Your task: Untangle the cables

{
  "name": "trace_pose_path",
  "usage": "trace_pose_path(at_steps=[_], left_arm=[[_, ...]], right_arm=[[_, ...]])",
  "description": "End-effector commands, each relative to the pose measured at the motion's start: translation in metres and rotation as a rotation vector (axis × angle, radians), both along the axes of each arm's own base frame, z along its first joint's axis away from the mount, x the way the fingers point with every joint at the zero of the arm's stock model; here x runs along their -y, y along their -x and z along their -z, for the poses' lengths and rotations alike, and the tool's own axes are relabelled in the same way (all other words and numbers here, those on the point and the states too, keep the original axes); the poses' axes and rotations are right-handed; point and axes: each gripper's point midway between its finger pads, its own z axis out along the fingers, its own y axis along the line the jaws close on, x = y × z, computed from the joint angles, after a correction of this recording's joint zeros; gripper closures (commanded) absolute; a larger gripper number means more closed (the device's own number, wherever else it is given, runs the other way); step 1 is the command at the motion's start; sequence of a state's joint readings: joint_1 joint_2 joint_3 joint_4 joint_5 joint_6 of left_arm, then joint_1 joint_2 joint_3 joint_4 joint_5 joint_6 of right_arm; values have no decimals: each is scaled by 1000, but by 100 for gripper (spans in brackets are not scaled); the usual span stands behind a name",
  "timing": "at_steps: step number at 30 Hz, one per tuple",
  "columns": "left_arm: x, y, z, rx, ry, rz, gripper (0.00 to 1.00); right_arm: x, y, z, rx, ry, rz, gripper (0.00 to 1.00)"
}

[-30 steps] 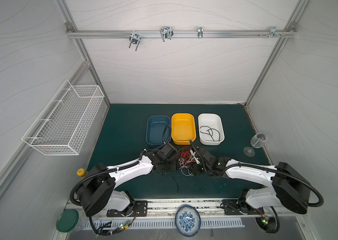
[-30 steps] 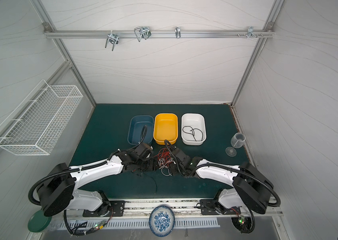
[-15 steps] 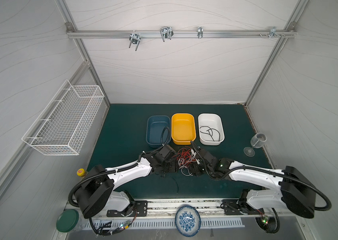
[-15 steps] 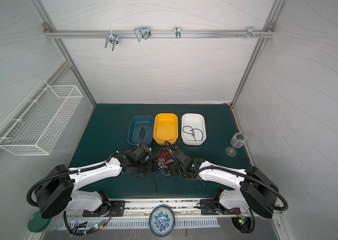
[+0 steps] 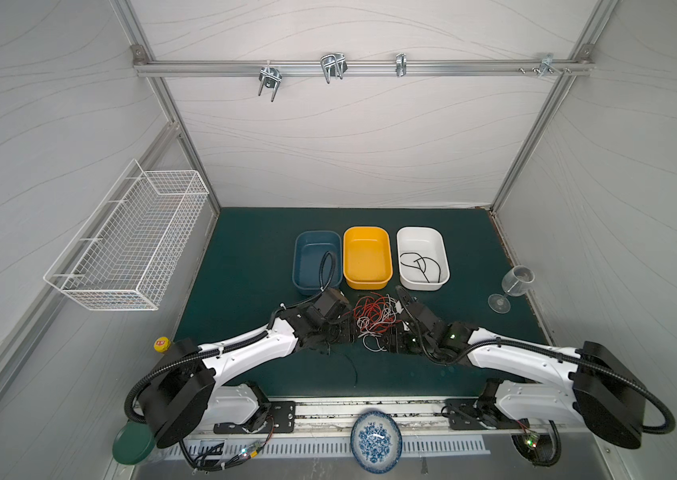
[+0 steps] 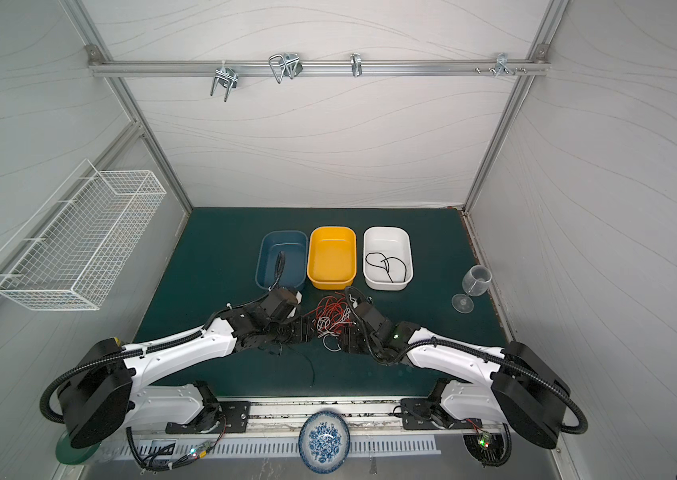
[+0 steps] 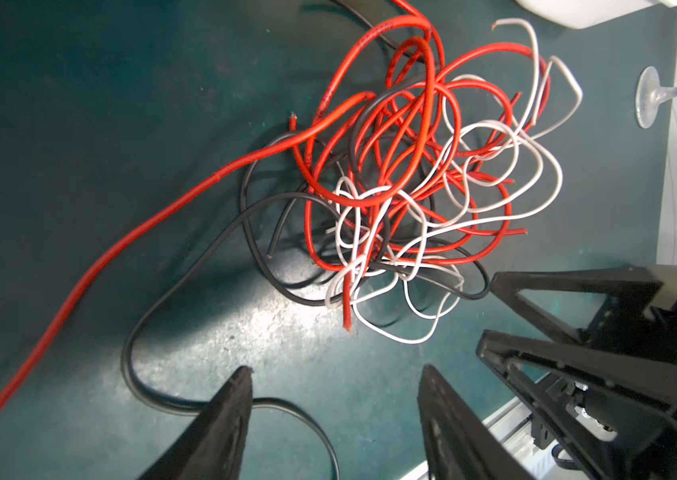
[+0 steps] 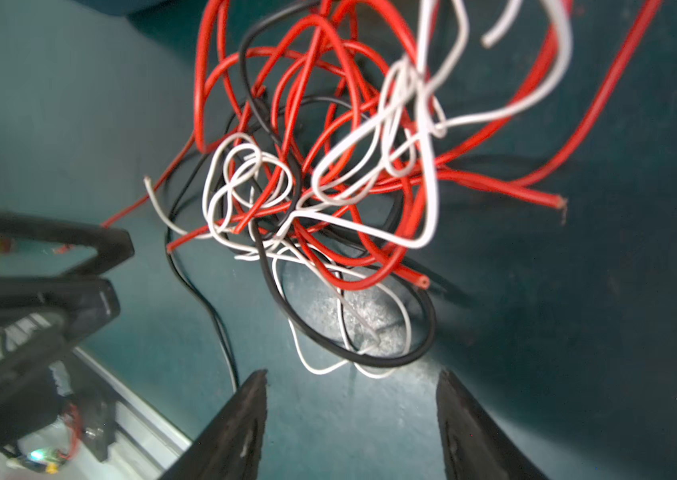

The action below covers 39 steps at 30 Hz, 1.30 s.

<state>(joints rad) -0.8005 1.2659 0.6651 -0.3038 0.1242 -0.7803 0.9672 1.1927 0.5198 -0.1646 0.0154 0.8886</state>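
Cables [image 5: 374,318] lie tangled on the green mat [image 5: 245,257] between parted jaws

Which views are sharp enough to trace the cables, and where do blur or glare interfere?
Left wrist view: cables sharp, a glare patch on the mat beside them. Right wrist view: nearest white and red loops blurred, glare again on the mat. Both top views: evenly lit, tangle too small to trace strands.

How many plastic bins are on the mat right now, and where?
3, in a row behind the cable tangle. As a top view shows them: blue bin left, yellow bin middle, white bin right, holding one black cable. None seems hidden.
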Motion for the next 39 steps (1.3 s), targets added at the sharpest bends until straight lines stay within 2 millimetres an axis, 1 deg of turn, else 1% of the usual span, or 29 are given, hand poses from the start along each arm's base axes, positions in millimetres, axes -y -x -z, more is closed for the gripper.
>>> trace_pose_path(at_steps=[1,8,10,14,17,24,26,28,30,39], left_arm=[[3,-2,-5,22,34,-11,35],[5,0,-1,9,44,-12,35],[5,0,0,6,48,-12,35],[6,2,1,5,54,-10,35],[7,3,3,2,55,-11,35],[8,4,5,0,59,-12,36],[9,4,5,-2,59,-10,35],[9,5,5,-1,62,-10,35],[9,6,7,-4,60,-9,35],[8,6,6,0,64,-18,36]], right_arm=[[-3,-2,-3,-57,-96,105,33],[-7,-11,4,-107,-202,180,34],[-8,-16,1,-99,-219,186,36],[-7,-26,-7,-46,-198,186,39],[-10,-33,-8,-34,-212,191,44],[-14,-33,3,-67,-209,187,55],[-14,-34,1,-59,-213,184,60],[-13,-36,-1,-45,-207,186,62],[-14,-37,-3,-37,-207,179,66],[-17,-39,-1,-21,-188,148,80]])
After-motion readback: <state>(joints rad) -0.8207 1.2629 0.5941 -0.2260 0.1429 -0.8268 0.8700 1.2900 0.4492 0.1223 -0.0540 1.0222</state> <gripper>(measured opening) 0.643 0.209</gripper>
